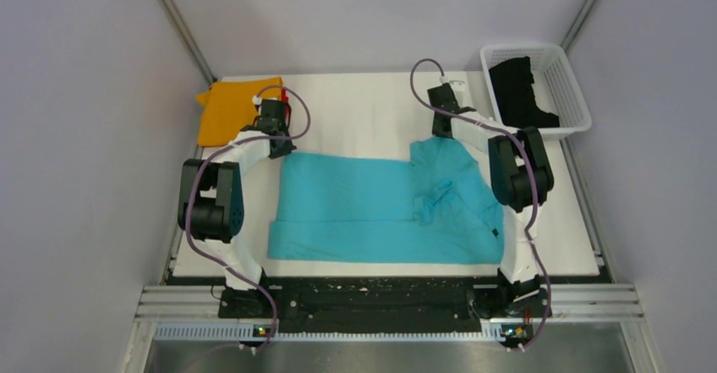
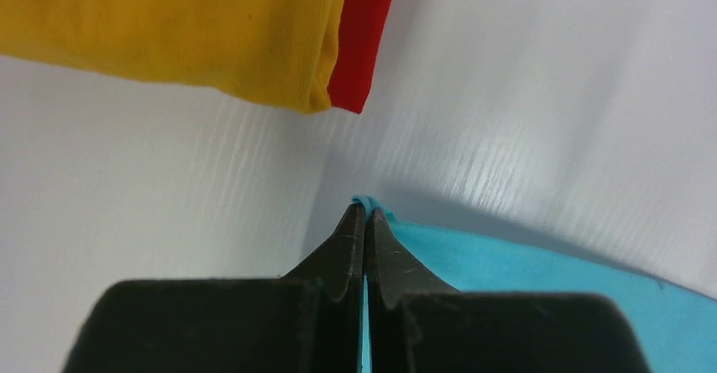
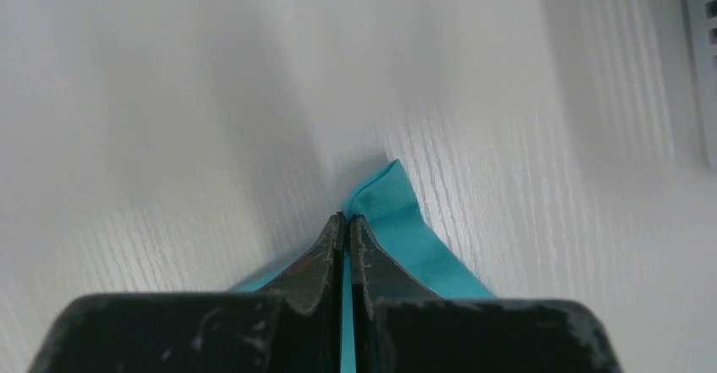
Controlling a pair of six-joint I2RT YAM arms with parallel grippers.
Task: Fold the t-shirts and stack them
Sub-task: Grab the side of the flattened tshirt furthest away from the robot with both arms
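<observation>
The turquoise-blue t-shirt (image 1: 372, 208) lies spread across the middle of the white table, partly folded, with a rumpled part on its right. My left gripper (image 1: 276, 146) is shut on its far left corner (image 2: 473, 259). My right gripper (image 1: 441, 133) is shut on its far right edge (image 3: 397, 212). The folded orange t-shirt (image 1: 230, 109) lies at the far left, with the red t-shirt (image 2: 368, 30) under it showing only as an edge. The black t-shirt (image 1: 520, 94) lies in the basket.
A white mesh basket (image 1: 571, 94) stands at the far right corner, on the table; its wall shows in the right wrist view (image 3: 700, 43). The white table top (image 1: 363, 102) runs bare beyond the blue shirt. Grey walls close in on both sides.
</observation>
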